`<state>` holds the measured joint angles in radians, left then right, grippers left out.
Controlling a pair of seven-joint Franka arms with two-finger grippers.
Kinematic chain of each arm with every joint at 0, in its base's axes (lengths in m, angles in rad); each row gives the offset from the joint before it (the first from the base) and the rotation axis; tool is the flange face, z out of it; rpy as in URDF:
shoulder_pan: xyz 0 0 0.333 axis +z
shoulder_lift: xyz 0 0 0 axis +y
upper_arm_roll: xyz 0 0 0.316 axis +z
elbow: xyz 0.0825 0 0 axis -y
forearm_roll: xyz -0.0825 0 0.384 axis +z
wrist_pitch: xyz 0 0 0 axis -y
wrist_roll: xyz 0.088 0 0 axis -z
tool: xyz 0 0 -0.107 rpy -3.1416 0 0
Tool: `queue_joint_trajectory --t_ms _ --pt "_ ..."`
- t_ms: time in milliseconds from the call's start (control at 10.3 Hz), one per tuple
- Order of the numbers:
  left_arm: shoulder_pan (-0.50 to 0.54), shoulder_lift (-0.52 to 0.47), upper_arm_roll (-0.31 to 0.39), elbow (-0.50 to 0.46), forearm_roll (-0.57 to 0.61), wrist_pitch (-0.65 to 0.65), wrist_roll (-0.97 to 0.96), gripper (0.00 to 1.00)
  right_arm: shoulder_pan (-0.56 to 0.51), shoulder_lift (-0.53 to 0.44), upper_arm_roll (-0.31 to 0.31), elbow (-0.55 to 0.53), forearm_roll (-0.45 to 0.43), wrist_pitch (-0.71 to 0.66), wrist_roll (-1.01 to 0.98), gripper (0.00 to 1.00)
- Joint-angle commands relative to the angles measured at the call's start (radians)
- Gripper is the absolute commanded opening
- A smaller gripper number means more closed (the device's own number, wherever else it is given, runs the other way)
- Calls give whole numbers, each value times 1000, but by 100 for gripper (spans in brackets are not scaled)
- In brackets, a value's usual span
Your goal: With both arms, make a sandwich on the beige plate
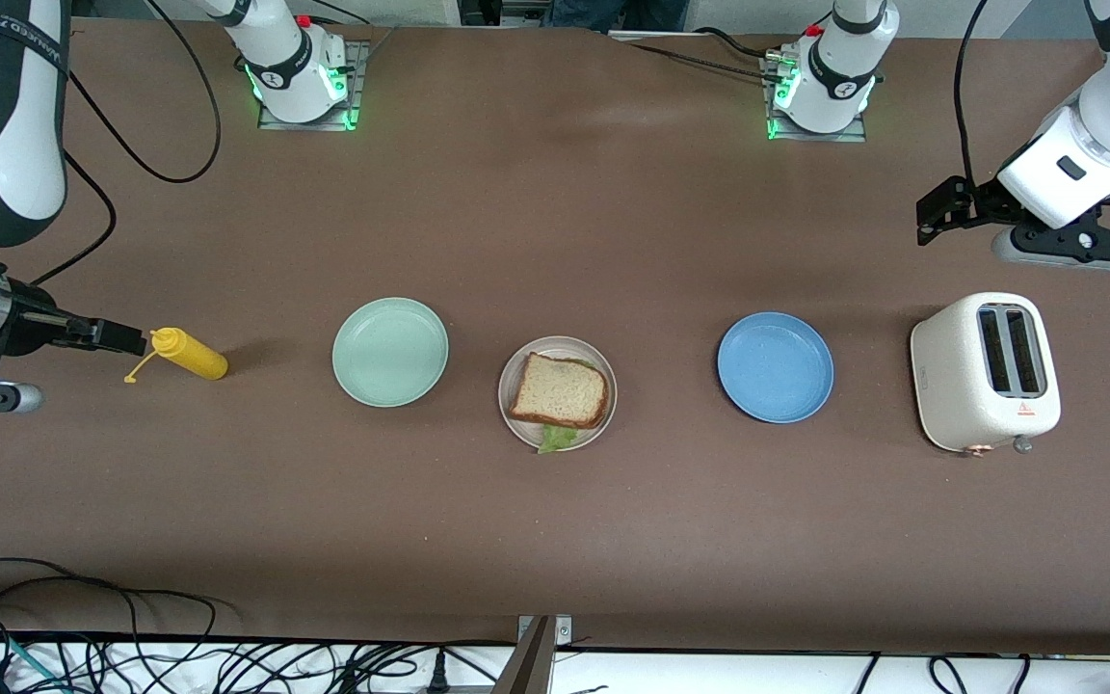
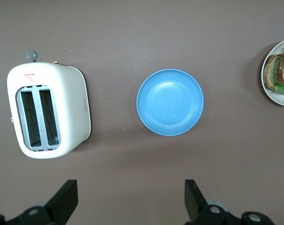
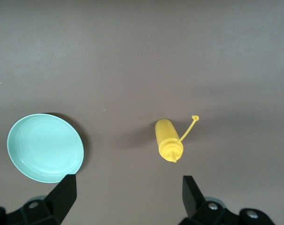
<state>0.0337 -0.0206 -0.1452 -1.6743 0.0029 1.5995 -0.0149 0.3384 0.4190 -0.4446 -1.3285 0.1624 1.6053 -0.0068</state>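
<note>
Brown and mostly bare, the surface (image 1: 555,222) carries a row of things with the beige plate (image 1: 516,416) at its middle, where both arms can reach it. On that plate sits the sandwich (image 1: 560,390), lettuce peeking from under the top slice, so the build looks finished. Toward the right arm's end from the plate lie a green plate (image 1: 389,351) and a mustard bottle (image 1: 191,354); toward the left arm's end, a blue plate (image 1: 775,366) and a toaster (image 1: 987,372). The left hand (image 2: 131,199) hangs above the toaster, the right hand (image 3: 127,197) by the bottle, both open and empty, seemingly parked clear.
</note>
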Motion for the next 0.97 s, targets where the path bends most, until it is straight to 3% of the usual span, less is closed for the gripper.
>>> queue_joint_trajectory --t_ms 0,387,580,870 --pt "-5 7 4 27 -9 -27 -8 100 -154 -54 194 -35 -79 37 14 100" --pt "3 7 4 28 -11 -41 -7 100 -425 -106 536 -89 -225 97 14 100" --pt "3 7 4 28 -11 -41 -8 100 -441 -106 554 -84 -236 88 13 97" --pt "-1 14 4 38 -11 -41 -8 100 -441 -105 557 -75 -230 53 -1 100"
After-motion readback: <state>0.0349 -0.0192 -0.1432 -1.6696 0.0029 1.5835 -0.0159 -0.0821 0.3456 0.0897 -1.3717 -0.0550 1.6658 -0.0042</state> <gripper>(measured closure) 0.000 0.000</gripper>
